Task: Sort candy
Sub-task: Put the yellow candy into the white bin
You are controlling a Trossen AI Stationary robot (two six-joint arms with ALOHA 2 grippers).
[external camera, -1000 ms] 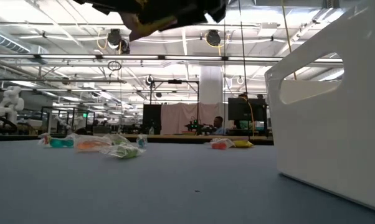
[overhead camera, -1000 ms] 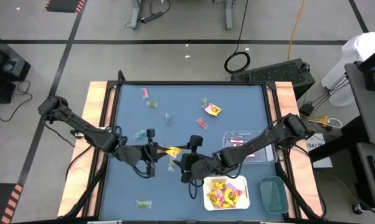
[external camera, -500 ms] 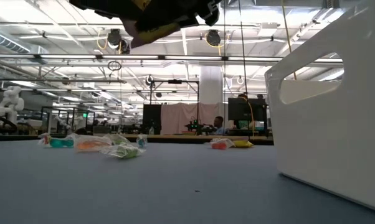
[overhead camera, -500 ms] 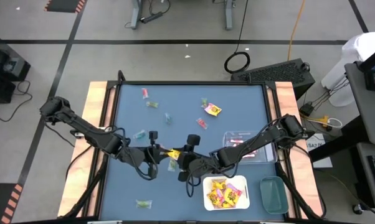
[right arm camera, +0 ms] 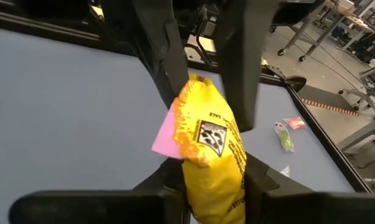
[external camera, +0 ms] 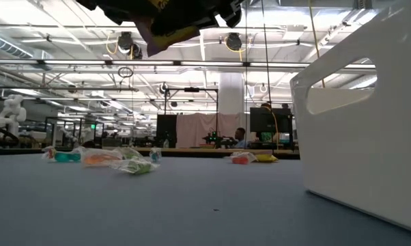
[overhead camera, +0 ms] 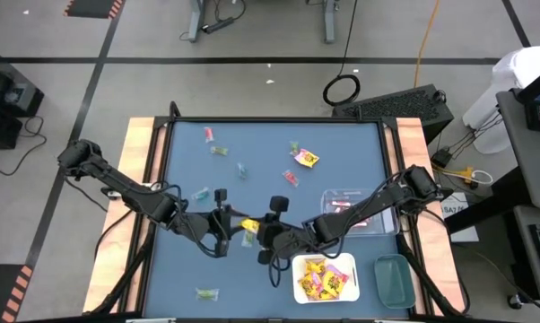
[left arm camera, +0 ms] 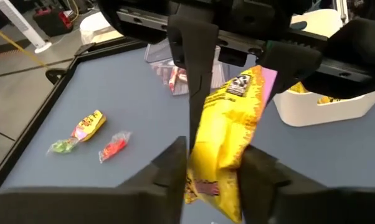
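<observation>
While both grippers' fingers pinch one yellow packet [overhead camera: 249, 224], the white tray [overhead camera: 300, 266] holds yellow candy.

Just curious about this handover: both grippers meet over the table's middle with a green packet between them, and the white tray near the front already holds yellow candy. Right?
Not quite: the packet between the left gripper and right gripper is yellow, as both wrist views show. The white tray does hold yellow candy.

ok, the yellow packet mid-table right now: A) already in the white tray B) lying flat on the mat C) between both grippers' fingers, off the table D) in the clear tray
C: the yellow packet hangs between the left gripper and right gripper, whose fingers flank it from opposite ends, above the table.
</observation>
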